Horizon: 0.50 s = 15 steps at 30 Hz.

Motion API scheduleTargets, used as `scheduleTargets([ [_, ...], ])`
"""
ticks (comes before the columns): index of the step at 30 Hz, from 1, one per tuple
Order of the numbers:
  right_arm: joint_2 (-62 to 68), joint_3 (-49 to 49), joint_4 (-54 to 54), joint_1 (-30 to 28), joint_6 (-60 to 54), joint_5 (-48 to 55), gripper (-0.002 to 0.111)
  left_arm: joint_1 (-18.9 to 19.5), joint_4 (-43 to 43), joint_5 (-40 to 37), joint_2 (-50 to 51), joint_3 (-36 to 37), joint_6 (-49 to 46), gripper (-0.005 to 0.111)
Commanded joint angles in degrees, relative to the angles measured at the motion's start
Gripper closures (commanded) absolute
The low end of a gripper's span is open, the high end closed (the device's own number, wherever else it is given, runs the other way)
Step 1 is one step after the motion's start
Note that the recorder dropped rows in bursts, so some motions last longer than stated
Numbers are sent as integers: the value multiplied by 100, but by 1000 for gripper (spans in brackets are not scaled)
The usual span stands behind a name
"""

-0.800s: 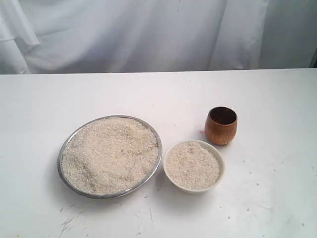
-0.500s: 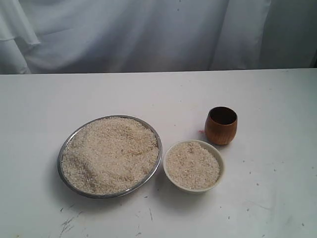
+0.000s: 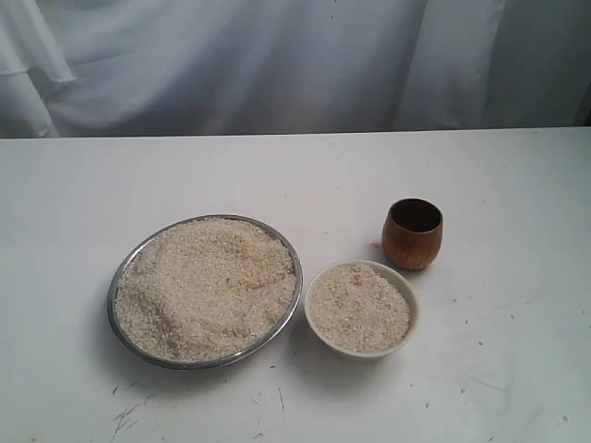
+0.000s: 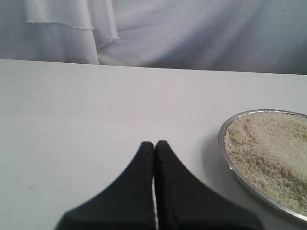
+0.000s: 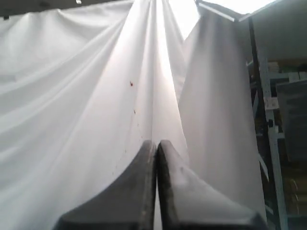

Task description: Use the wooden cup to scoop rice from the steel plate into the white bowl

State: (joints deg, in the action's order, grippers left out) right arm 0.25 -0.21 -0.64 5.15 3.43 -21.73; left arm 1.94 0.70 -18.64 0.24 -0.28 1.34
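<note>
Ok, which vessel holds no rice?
The small orange-brown wooden cup: its inside shows dark, no grains. The wide shiny steel plate and round white ceramic bowl hold rice.

Steel plate [image 3: 110,305]: shiny silver metal, thin bright rim. Rice [image 3: 208,286]: dry, granular, matt off-white. White bowl [image 3: 362,353]: smooth cream ceramic. Wooden cup [image 3: 411,244]: glossy orange-brown wood, dark inside. Table [image 3: 277,171]: matt white, scuffed, speckled with dark marks. Backdrop [image 3: 277,65]: soft white cloth in folds.

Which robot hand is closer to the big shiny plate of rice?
Left. The left gripper is over the table near the steel plate; the right gripper faces mostly curtain.
</note>
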Motion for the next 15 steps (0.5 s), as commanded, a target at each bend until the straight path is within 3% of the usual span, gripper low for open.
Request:
scheduleTargets([
  [1,-25,-158,64,5,-68,-714,108,-16,-3,37,-24,28,1,107],
  [7,552,-920,368,5,-68,-388,108,-16,-3,37,-24,28,1,107],
  [15,2371,-1839,346,5,-46,-601,108,-16,-3,37,-24,28,1,107],
])
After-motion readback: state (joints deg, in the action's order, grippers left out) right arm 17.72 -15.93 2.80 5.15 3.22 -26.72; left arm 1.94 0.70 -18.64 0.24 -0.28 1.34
